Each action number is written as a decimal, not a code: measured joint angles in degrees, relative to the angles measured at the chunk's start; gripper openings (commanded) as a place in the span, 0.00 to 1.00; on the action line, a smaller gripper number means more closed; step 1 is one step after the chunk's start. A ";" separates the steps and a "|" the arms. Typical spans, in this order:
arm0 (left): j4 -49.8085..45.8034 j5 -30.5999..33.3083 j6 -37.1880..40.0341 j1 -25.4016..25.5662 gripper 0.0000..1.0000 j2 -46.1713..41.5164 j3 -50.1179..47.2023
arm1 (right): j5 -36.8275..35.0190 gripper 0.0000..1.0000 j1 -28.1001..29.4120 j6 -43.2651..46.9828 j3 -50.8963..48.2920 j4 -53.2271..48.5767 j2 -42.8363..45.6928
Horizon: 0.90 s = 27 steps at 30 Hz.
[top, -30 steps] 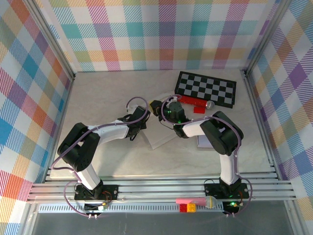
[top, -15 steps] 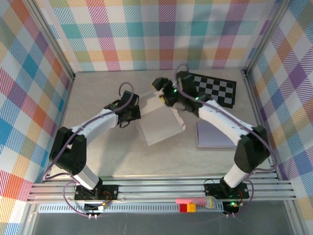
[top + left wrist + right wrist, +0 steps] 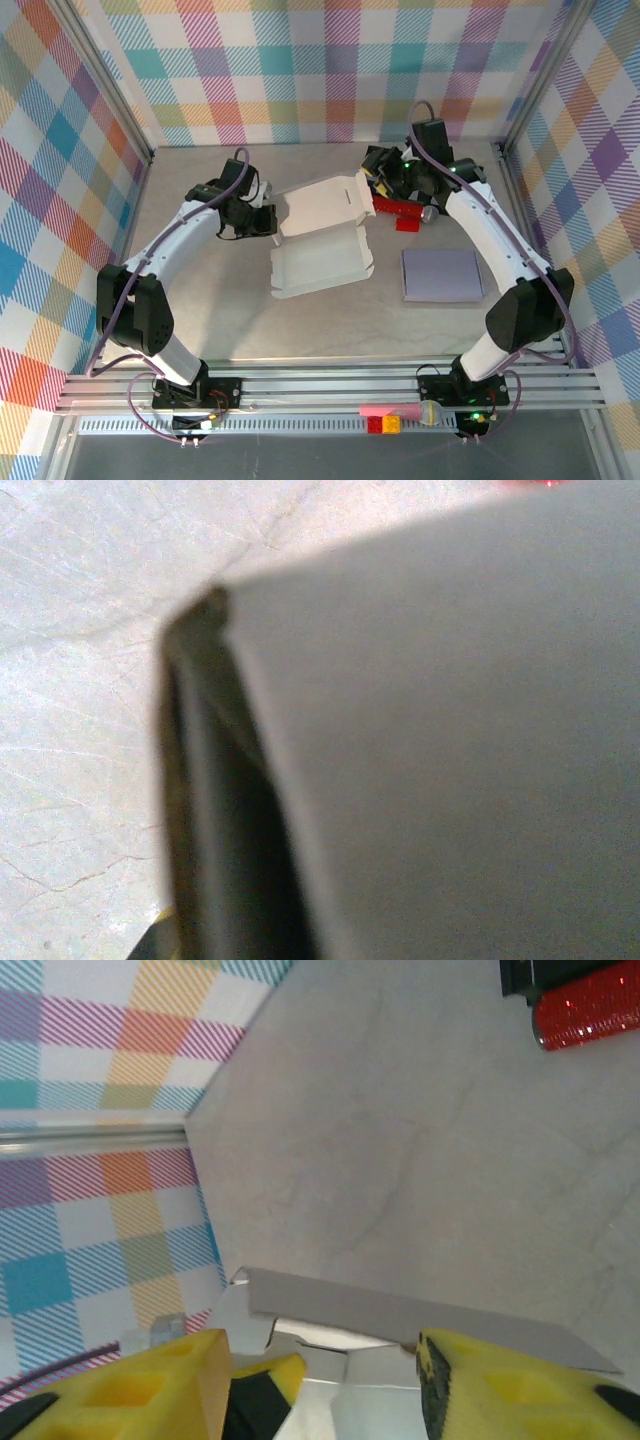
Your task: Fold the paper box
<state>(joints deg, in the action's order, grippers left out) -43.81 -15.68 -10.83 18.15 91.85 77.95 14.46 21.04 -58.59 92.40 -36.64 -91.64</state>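
Top view: paper box (image 3: pixel 318 240) lies open mid-table; left gripper (image 3: pixel 268 221) is clamped on its left edge, right gripper (image 3: pixel 372 180) sits at its far right corner. Left wrist: blurred grey box wall close up. Right wrist: yellow fingers (image 3: pixel 180 1380) stand apart, holding nothing, with the box edge just beyond them.

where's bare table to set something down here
The widest bare patch of the beige table lies between the open white paper box, the lavender rectangular pad and the front rail. Another strip runs along the back wall. Crowded: far right, around the right gripper and red glittery microphone.
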 measured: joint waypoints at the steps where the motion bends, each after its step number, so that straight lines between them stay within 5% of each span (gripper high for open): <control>1: -0.35 -0.20 0.24 0.00 0.00 0.02 0.09 | 0.13 0.47 0.04 -0.46 0.00 -0.79 0.00; 13: -2.43 -1.75 1.51 -0.11 0.00 0.46 0.31 | -1.03 0.55 -1.44 0.28 -5.07 -0.48 3.82; 21: -0.55 -14.91 1.75 -2.40 0.00 2.91 1.51 | 21.40 0.40 -15.34 15.50 -12.09 13.66 6.05; 27: 1.38 -24.06 2.75 -3.21 0.00 6.86 3.43 | 37.35 0.40 -17.22 16.85 -17.70 26.58 2.95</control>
<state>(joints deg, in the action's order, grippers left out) -42.44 -39.75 -8.08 14.94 98.72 81.38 51.81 3.81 -41.74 74.70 -10.07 -88.68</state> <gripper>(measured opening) 0.054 0.402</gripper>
